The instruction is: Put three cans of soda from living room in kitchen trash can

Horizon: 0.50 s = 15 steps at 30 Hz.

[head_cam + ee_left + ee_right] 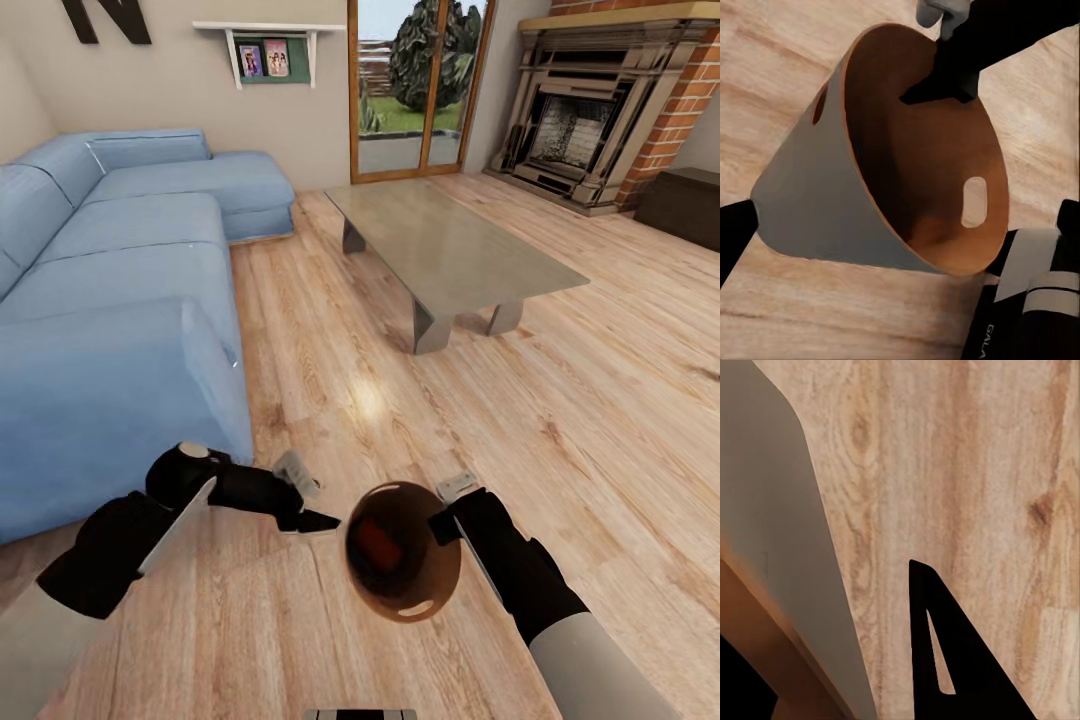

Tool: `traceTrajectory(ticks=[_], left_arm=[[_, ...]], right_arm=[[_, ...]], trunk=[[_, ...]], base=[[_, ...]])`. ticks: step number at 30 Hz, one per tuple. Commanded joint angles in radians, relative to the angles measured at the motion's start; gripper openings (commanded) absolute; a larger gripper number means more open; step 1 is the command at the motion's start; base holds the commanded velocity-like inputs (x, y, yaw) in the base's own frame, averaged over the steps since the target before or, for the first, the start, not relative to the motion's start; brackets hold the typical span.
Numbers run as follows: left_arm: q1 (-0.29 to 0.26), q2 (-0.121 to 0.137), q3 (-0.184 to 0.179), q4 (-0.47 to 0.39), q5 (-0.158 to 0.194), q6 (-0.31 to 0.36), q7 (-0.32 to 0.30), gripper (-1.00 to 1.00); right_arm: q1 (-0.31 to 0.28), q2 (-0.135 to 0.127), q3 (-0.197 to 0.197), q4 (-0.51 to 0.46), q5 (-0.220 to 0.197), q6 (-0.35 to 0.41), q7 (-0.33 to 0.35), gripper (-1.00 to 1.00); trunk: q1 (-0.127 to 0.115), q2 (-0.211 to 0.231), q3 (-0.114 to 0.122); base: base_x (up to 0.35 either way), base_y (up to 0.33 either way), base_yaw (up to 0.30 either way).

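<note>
While the living room is spread out ahead in the head view, the tash can (402, 565) is seen low in the foreground, carried above the wooden floor (560, 420) between the two arms, its brown inside turned up toward the camera. Its rim is gripped by the right gripper (447, 524): in the left wrist view one black finger (945, 79) is seen inside the bin (870, 187) against the brown wall, and in the right wrist view the pale grey outer wall (772, 532) lies beside the other finger (952, 660), so the jaws are clamped on the rim. An oval handle cut-out is seen on each side of the wall near the rim. The left gripper (310, 520) is held just beside the bin, apart from it; whether its jaws are apart or together cannot be told.

The floor is laid in light, knotted planks with a glossy highlight near the middle. A blue sectional sofa (120, 290) occupies the left side. A low glass coffee table (450, 250) on angular grey legs stands in the centre, well apart from the bin. Beyond it, a wood-framed glass door (420, 85) with greenery outside, a brick fireplace (600, 110) and a dark bench end (685, 205) are seen. A small white wall shelf (268, 50) with pictures is mounted above the sofa.
</note>
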Motion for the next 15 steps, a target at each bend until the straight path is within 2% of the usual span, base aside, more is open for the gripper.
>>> traceTrajectory(ticks=[1, 2, 3, 4, 5, 6, 7, 8, 10, 12, 13, 15], left_arm=[[0.024, 0.01, 0.067, 0.001, 0.002, -0.024, -0.044, 1.0], [0.024, 0.01, 0.067, 0.001, 0.002, -0.024, -0.044, 1.0], [0.047, 0.017, 0.135, 0.004, 0.0, -0.052, -0.094, 1.0], [0.058, 0.019, 0.166, 0.007, -0.001, -0.067, -0.121, 1.0], [0.076, 0.023, 0.221, 0.024, -0.003, -0.097, -0.172, 1.0], [0.083, 0.024, 0.246, 0.037, -0.003, -0.112, -0.194, 1.0], [0.094, 0.026, 0.296, 0.07, -0.004, -0.142, -0.233, 1.0], [0.098, 0.027, 0.321, 0.088, -0.004, -0.157, -0.248, 1.0], [0.108, 0.029, 0.41, 0.163, -0.007, -0.22, -0.291, 1.0], [0.115, 0.028, 0.446, 0.222, -0.013, -0.281, -0.298, 1.0], [0.124, 0.028, 0.472, 0.326, -0.066, -0.385, -0.246, 1.0], [0.131, 0.025, 0.479, 0.383, -0.095, -0.451, -0.185, 1.0]], right_arm=[[0.0, 0.0, 0.0, 0.0, -0.017, 0.0, 0.008, -1.0], [0.0, 0.0, 0.0, 0.0, -0.017, 0.0, 0.008, -1.0], [0.0, 0.0, 0.0, 0.0, -0.017, 0.0, 0.008, -1.0], [0.0, 0.0, 0.0, 0.0, -0.017, 0.0, 0.008, -1.0], [0.0, -0.001, -0.001, 0.0, -0.017, 0.0, 0.008, -1.0], [0.0, -0.001, -0.002, 0.0, -0.017, 0.0, 0.008, -1.0], [0.0, -0.001, -0.003, 0.0, -0.017, 0.0, 0.008, -1.0], [0.001, -0.001, -0.003, 0.0, -0.017, 0.0, 0.008, -1.0], [0.001, -0.004, -0.006, 0.0, -0.017, 0.0, 0.009, -1.0], [0.001, -0.008, -0.009, 0.0, -0.018, -0.001, 0.01, -1.0], [0.001, -0.014, -0.015, -0.001, -0.018, -0.003, 0.014, -1.0], [0.001, -0.026, -0.02, -0.005, -0.019, -0.004, 0.019, -1.0]], trunk=[[0.0, 0.0, 0.0], [0.0, 0.0, 0.0], [0.0, 0.0, 0.0], [0.0, 0.0, 0.0], [0.0, 0.0, 0.0], [0.0, 0.0, 0.0], [0.0, 0.0, 0.0], [0.0, 0.0, 0.0], [0.0, 0.0, 0.0], [0.0, 0.0, 0.0], [0.0, 0.0, 0.0], [0.0, 0.0, 0.0]], base=[[0.0, 0.0, 0.0], [0.0, 0.0, 0.0], [0.0, 0.0, 0.0], [0.0, 0.0, 0.0], [0.0, 0.0, 0.0], [0.0, 0.0, 0.0], [0.0, 0.0, 0.0], [0.0, 0.0, 0.0], [0.0, 0.0, 0.0], [0.0, 0.0, 0.0], [0.0, 0.0, 0.0], [0.0, 0.0, 0.0]])
